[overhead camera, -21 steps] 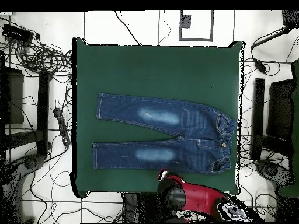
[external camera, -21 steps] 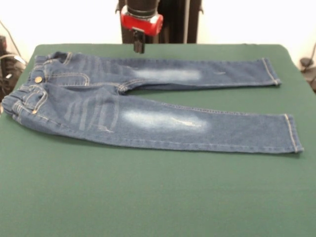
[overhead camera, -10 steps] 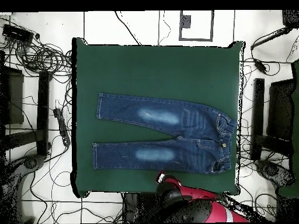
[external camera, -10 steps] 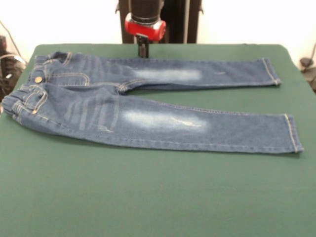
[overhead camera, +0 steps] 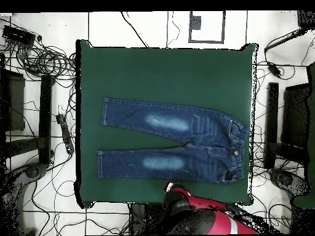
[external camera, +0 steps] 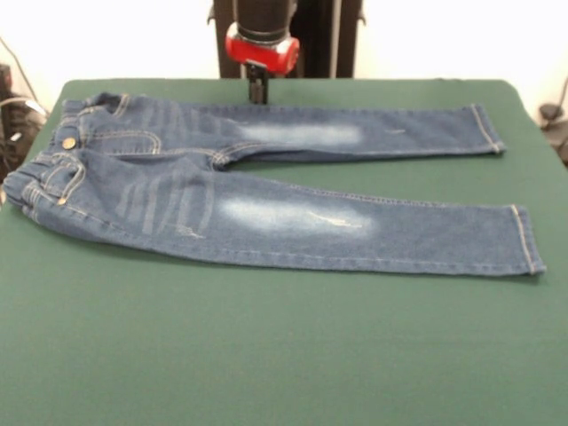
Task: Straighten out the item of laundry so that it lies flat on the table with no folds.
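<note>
We've got the jeans (external camera: pixel 266 191) spread across the middle of the green table (external camera: pixel 284 355), waistband at frame left in the front view, both legs running out to the right, pretty much flat already. The gripper (external camera: pixel 257 91) is down on the table at top centre just past the far leg, likely backed off since little's left. Its claw is together.

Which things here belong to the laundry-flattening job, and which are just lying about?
Job: small blue denim jeans with faded thigh patches, spread open; dark green cloth-topped table; red and black arm's pincer.

Lying about: black tangled cables on the floor; black stands beside the table.
</note>
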You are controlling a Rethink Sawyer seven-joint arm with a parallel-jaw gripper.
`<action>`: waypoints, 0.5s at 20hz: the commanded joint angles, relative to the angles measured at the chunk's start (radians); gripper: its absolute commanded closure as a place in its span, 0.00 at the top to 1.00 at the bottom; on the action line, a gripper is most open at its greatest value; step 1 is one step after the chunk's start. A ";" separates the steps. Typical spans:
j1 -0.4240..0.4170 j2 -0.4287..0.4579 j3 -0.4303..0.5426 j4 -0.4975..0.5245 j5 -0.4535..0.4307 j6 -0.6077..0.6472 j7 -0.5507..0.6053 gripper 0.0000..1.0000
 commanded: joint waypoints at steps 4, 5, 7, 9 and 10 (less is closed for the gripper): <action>0.106 -0.077 0.067 -0.057 0.175 0.106 0.183 0.00; 0.111 -0.083 0.067 -0.053 0.181 0.110 0.183 0.00; 0.122 -0.102 0.066 -0.047 0.192 0.124 0.179 0.00; 0.127 -0.121 0.070 -0.046 0.202 0.150 0.168 0.00; 0.138 -0.134 0.066 -0.049 0.210 0.169 0.164 0.00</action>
